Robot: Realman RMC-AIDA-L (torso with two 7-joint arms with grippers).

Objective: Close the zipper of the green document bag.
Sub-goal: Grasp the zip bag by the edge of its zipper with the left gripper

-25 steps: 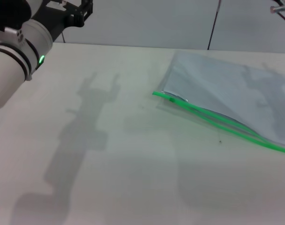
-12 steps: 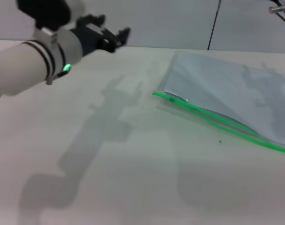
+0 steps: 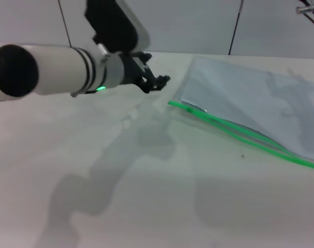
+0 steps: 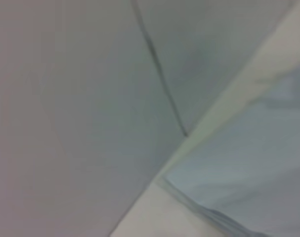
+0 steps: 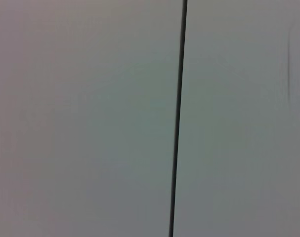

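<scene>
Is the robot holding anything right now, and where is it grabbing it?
Nothing. The left gripper hangs open beside the green document bag, not touching it.

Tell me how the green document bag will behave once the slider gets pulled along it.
The green document bag looks thin and floppy, probably light: its zipper edge gapes and bows. Lying flat on the smooth table, it will likely slide or bunch unless pinned. The left claw is not yet touching it.

soft even light; arm shadow on table; left wrist view blurred.
</scene>
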